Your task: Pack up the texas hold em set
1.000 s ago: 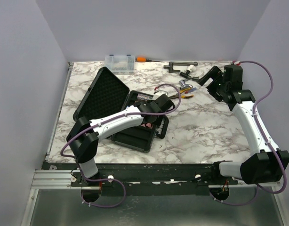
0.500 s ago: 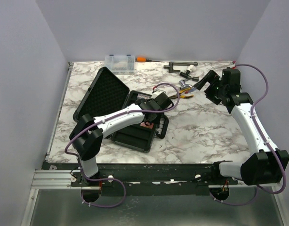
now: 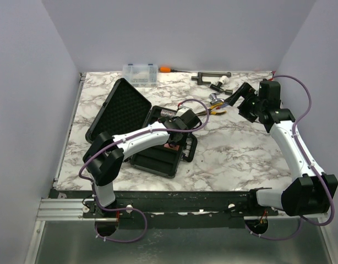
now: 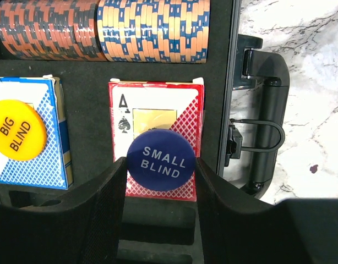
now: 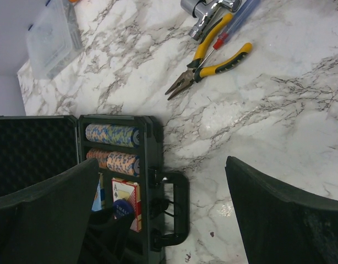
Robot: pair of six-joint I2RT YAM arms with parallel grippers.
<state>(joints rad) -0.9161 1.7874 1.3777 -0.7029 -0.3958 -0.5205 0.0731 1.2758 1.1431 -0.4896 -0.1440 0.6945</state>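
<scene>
Left wrist, lettering on blue disc, right wrist, pliers

Pale lavender walls, white marble table, metal rail at front

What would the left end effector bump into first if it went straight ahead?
Probably the red deck: the left end effector points down into the case, and the blue disc it grips sits right over that deck. How far above is hard to tell.

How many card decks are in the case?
2: the blue deck sits under the yellow disc; the red deck beside it, under the blue disc. More may be hidden.
</scene>
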